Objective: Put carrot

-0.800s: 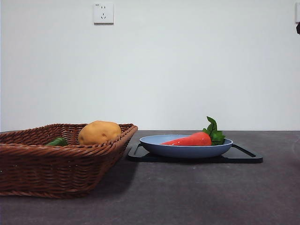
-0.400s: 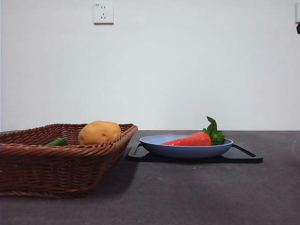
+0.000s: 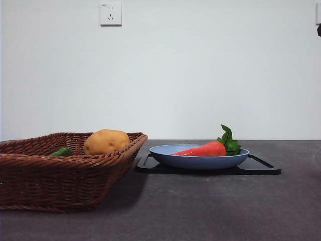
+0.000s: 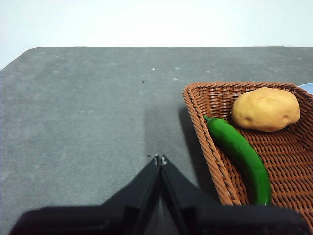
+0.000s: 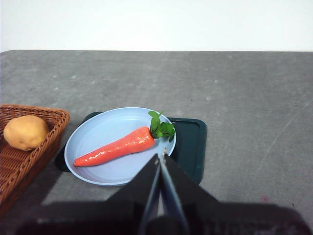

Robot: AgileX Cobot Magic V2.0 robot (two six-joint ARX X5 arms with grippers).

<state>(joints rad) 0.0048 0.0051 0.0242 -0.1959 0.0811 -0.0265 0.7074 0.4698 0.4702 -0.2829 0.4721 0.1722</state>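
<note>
Front view, carrot: the carrot (image 3: 204, 149) lay on its side in the blue plate (image 3: 198, 160), leaf tuft at the right, tip toward the wicker basket (image 3: 60, 175). I judged it already put where it belonged.
Front view, plate: it sat on a black tray (image 3: 263, 166), which kept it apart from the basket just beside it.
Front view, basket: the potato (image 3: 106, 141) stood above the rim; only a bit of the green chili pepper (image 3: 61, 151) showed over it.
Front view, my arms: none over the table (image 3: 200, 211); just a dark tip at the top right corner, so both seemed to be waiting.

Left wrist view, left tool (image 4: 160, 160): my jaws were pressed together, tips meeting, pinching nothing, above bare table beside the basket (image 4: 200, 117).
Left wrist view, contents: the potato (image 4: 265, 109) and the chili pepper (image 4: 239, 155) lay inside, the pepper along the near wall, close to the potato; I could not tell whether they touched.

Right wrist view, right tool (image 5: 161, 157): jaws pressed together and empty, pulled back above the plate's (image 5: 98, 134) near edge.
Right wrist view, carrot (image 5: 117, 147): it lay slantwise across the plate, leaves toward the tray (image 5: 188, 142), free of any grip.
Right wrist view, judgement: with the carrot resting whole on the plate, I took the placing as done.
</note>
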